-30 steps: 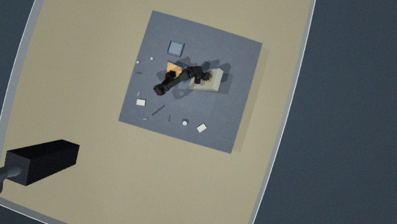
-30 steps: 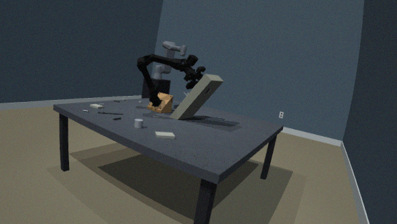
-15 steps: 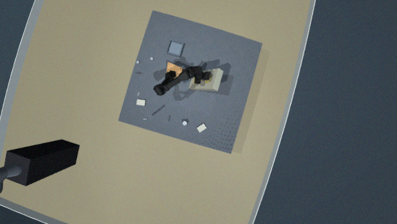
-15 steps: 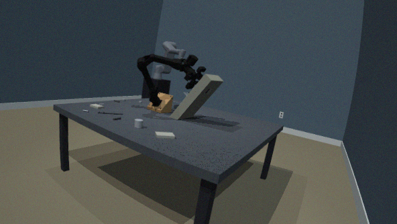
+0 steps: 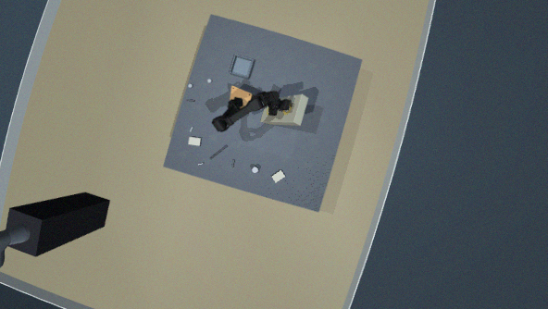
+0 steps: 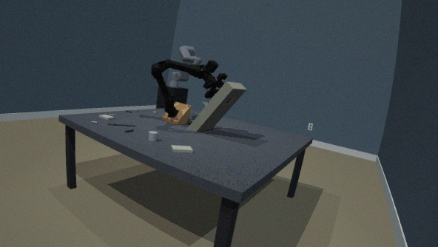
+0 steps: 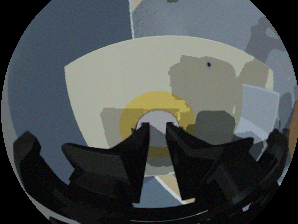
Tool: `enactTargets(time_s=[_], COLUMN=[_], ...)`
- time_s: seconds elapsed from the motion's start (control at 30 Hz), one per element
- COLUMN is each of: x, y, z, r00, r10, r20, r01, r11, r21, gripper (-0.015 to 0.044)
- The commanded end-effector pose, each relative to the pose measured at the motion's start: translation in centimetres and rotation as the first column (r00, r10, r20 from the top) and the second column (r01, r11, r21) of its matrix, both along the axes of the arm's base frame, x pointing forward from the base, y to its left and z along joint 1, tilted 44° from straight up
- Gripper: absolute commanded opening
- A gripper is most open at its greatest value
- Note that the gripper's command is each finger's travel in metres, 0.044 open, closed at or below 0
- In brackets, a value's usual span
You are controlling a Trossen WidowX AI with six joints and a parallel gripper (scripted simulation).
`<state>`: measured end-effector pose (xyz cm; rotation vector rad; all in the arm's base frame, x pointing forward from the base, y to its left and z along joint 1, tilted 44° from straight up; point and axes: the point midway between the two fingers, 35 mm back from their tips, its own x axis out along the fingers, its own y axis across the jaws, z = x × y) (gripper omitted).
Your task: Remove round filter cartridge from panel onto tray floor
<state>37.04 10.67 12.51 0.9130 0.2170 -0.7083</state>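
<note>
The pale service panel point(image 5: 296, 113) point(image 6: 212, 112) point(image 7: 115, 65) stands tilted on the table. A yellow ring point(image 7: 158, 97) on its face surrounds the round, light grey filter cartridge point(image 7: 157, 116). My gripper point(image 5: 286, 106) point(image 6: 217, 87) point(image 7: 157, 125) is at the panel face, shut on the cartridge, with its fingertips on the cartridge face. The fingers hide the slots and the cartridge's lower part. I cannot tell whether the cartridge is flush or turned. The blue-grey tray point(image 5: 231, 68) lies on the table away from the gripper.
The orange base bracket point(image 5: 239, 93) point(image 6: 182, 112) is between the tray and the panel. A pale flat piece point(image 7: 260, 105) shows by the panel's right edge in the wrist view. A white cylinder point(image 5: 255, 169) point(image 6: 152, 136) and white blocks point(image 5: 278, 176) point(image 6: 182, 149) lie on the table.
</note>
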Motion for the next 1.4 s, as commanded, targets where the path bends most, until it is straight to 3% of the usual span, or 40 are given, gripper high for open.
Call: enactTargets(time_s=[0.0, 1.0, 1.37], x=[0.7, 0.7, -3.6], y=[-0.5, -0.5, 2.5], z=[-0.4, -0.4, 2.1], r00=[1.000, 1.000, 1.000], r10=[-0.008, -0.008, -0.007], r20=[-0.002, -0.002, -0.011], r01=[0.008, 0.008, 0.007], r11=[1.000, 1.000, 1.000], r21=[0.025, 0.025, 0.022], gripper=[0.0000, 0.0000, 0.0000])
